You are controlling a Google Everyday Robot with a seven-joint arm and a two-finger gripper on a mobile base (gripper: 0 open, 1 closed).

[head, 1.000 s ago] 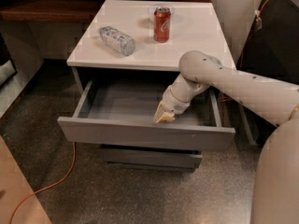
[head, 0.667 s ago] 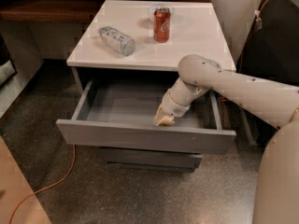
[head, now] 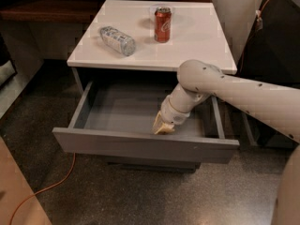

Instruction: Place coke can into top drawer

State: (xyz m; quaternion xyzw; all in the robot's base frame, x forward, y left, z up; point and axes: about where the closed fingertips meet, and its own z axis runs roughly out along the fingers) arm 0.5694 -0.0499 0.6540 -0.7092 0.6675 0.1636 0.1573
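Coke can [head: 162,25] upright on white tabletop [head: 197,39], near lying bottle [head: 117,40]. Top drawer [head: 140,146] open above speckled floor [head: 117,196]. Claw [head: 163,125] inside drawer by front wall; spread or pressed together, can't tell.

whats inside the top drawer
Only the gripper, low by the front panel of the top drawer. The coke can stands on the cabinet top. The floor under the arm is hidden.

One coke can [head: 162,25], one plastic bottle [head: 117,40], one pincer [head: 163,126] inside one top drawer [head: 140,147]
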